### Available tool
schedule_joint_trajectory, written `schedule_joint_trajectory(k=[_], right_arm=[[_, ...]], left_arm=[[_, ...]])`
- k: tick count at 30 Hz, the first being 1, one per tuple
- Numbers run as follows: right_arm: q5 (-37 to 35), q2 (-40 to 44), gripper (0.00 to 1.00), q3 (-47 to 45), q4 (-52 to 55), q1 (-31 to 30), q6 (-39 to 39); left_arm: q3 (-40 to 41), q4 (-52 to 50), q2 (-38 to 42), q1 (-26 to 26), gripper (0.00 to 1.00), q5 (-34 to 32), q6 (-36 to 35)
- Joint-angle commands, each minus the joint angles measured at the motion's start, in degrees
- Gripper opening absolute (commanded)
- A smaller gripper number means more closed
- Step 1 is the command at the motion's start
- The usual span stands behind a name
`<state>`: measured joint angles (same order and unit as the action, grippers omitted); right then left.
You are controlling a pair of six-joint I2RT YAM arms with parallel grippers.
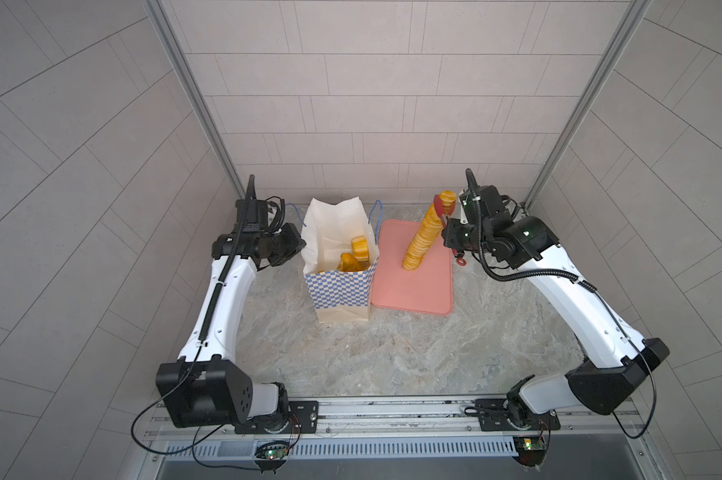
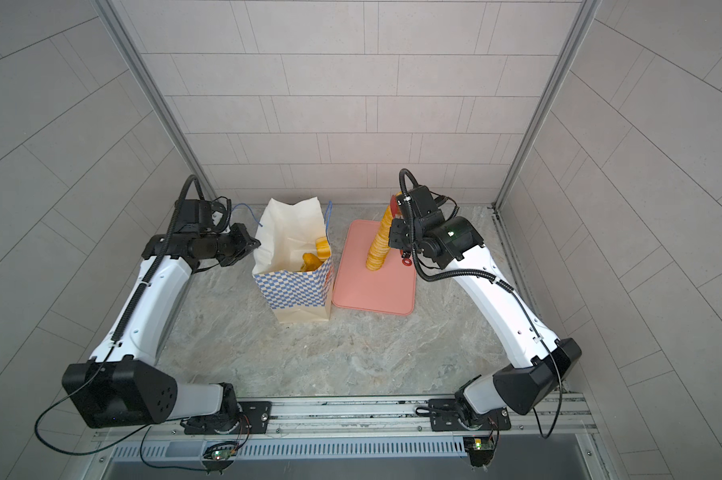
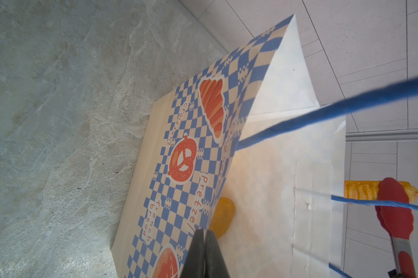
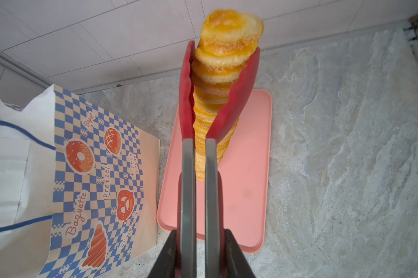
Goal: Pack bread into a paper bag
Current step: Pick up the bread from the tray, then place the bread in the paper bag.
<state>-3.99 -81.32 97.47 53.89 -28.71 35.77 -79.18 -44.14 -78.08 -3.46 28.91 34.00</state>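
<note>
The paper bag (image 4: 99,168) is showing matt printed paper outside and plain, creased cream paper inside, and its handles (image 3: 323,115) are looking like twisted blue cord. The baguette (image 4: 220,60) is gleaming, ridged and grainy, like glossy moulded plastic. The tongs (image 4: 186,101) are showing smooth, matt red tips, rubbery in look, on dull brushed metal blades. The tray (image 4: 248,156) is looking like smooth matt pink plastic. The table (image 1: 392,357) is showing a veined, stone-like top with a faint sheen. The arm shells (image 1: 222,299) are shining as smooth white plastic.
</note>
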Motion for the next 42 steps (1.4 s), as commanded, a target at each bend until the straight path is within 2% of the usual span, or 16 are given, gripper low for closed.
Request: schedule_joint_trajectory(k=[1,11,24,33,42], right_arm=[[-3.5,3.1,0.28,0.5,-5.6,-0.8,-3.3],[-3.8,4.9,0.27,6.0,-7.2,-1.8,-7.6],[-3.2,3.1,0.27,19.3,-10.3,-1.9,-10.7],[-0.7,2.7,0.28,22.5,-19.2,-1.9,-9.1],[6.9,0.7,0.28,25.3,-26.0,-2.4,-4.6]], left_arm=[[-1.7,-1.3,0.2,-0.4,0.0,-0.6,-0.6],[-2.2,-1.4,0.1,-0.6,0.0,-0.7,-0.7],[-3.2,-1.8,-0.8,-0.6,0.0,-0.5,-0.9],[-3.3,-1.9,-0.8,-0.6,0.0,-0.3,-0.9],[-3.5,-2.2,-1.1,-0.6,0.0,-0.2,-0.9]])
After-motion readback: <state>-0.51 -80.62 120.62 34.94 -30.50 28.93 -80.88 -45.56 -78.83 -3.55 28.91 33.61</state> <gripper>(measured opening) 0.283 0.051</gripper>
